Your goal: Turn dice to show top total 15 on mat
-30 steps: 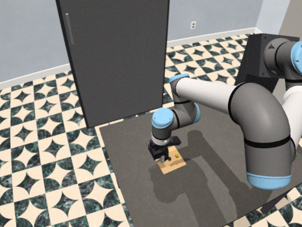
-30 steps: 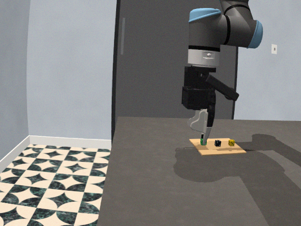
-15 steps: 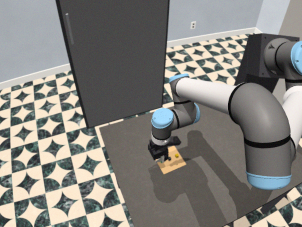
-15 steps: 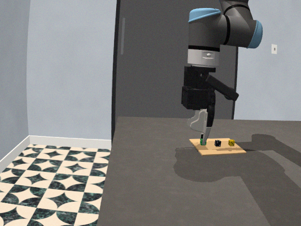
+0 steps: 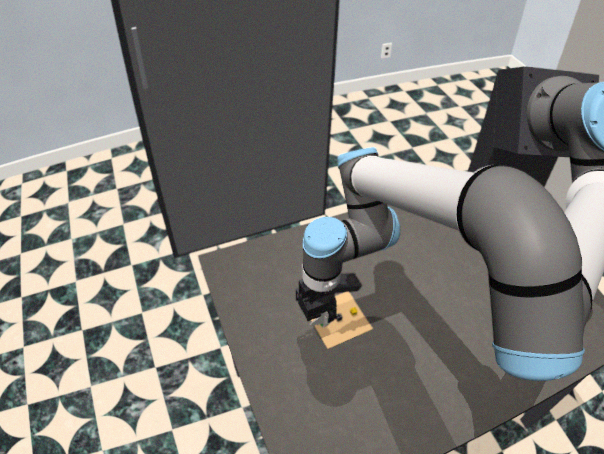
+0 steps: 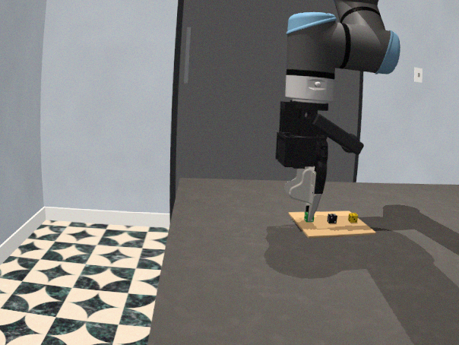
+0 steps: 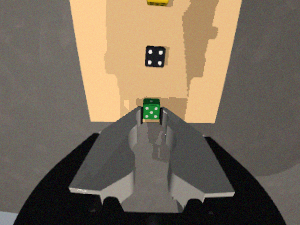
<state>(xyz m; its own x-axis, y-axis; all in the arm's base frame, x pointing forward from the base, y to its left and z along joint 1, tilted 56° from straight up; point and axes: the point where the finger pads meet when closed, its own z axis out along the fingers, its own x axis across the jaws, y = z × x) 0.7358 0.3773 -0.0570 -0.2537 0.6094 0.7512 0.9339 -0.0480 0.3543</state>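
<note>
A tan mat lies on the dark table top. My gripper is shut on a green die at the mat's near end; the die sits low, at or just above the mat, and its visible face shows five pips. In the exterior view the green die shows between the fingertips. A black die sits flat on the mat with four on top. It also shows in the exterior view. A yellow die sits further along the mat, cut off at the top of the wrist view.
A tall dark cabinet stands behind the table. The arm's links stretch over the table's right side and cast a wide shadow across it. The table's left edge drops to the tiled floor.
</note>
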